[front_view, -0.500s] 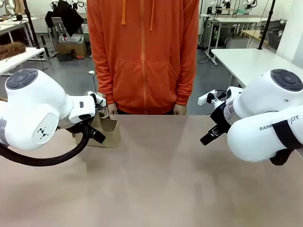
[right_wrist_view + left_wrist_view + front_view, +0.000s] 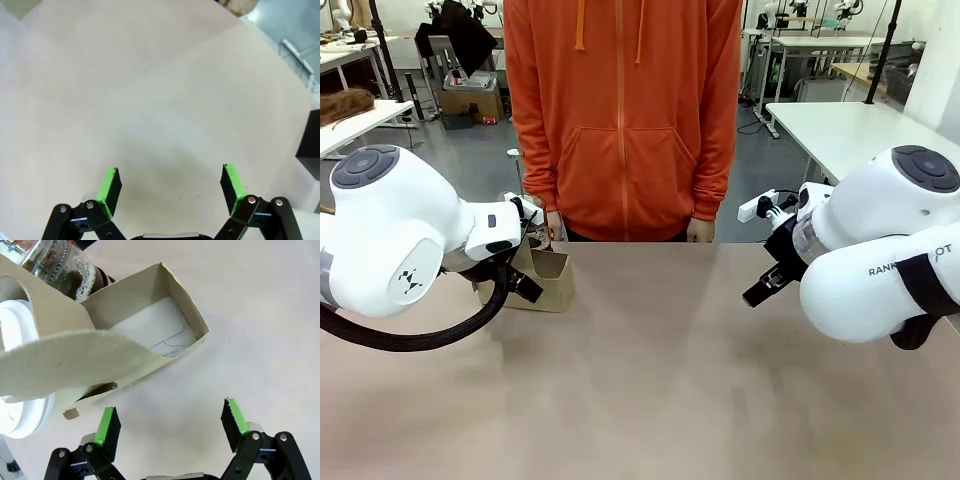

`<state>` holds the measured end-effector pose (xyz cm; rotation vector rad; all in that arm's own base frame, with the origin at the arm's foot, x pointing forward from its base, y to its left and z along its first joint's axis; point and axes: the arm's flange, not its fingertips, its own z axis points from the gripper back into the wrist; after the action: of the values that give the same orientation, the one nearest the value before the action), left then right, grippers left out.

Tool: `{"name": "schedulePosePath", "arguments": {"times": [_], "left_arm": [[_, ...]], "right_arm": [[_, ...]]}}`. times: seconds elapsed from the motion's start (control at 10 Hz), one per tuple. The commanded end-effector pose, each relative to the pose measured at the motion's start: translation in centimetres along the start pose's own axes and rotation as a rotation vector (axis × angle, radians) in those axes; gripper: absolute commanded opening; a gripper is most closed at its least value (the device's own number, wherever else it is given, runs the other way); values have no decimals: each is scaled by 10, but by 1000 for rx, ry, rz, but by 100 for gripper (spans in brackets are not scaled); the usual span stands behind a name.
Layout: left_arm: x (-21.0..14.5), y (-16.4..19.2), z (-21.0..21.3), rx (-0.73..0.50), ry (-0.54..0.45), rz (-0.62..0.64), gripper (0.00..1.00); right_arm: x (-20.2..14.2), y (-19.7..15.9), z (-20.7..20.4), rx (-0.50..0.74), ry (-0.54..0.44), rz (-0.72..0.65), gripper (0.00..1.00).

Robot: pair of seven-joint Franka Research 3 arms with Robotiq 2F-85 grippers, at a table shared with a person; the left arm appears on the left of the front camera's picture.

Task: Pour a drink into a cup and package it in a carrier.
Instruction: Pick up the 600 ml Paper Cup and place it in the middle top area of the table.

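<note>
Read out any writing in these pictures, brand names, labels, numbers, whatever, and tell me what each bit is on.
"RANK": on the white casing of the right arm; the start of the word is cut off.
"OT": on the same arm, past its black strap.
On the left arm: a small black logo mark, no letters.
On the carrier: plain cardboard, no print.

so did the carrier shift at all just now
No, the carrier sits in the same spot near the far edge of the table.
</note>
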<state>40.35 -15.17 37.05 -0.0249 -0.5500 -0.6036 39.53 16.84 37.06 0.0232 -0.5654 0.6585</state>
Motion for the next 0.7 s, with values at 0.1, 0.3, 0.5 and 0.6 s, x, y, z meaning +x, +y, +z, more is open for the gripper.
{"name": "schedulePosePath", "arguments": {"times": [0.1,0.3,0.5,0.6], "left_arm": [[0,0,0,0,0,0,100],[0,0,0,0,0,0,100],[0,0,0,0,0,0,100],[0,0,0,0,0,0,100]], "right_arm": [[0,0,0,0,0,-1,100],[0,0,0,0,0,0,100],[59,-39,19,20,-11,-30,100],[89,-67,31,29,-4,-43,100]]}}
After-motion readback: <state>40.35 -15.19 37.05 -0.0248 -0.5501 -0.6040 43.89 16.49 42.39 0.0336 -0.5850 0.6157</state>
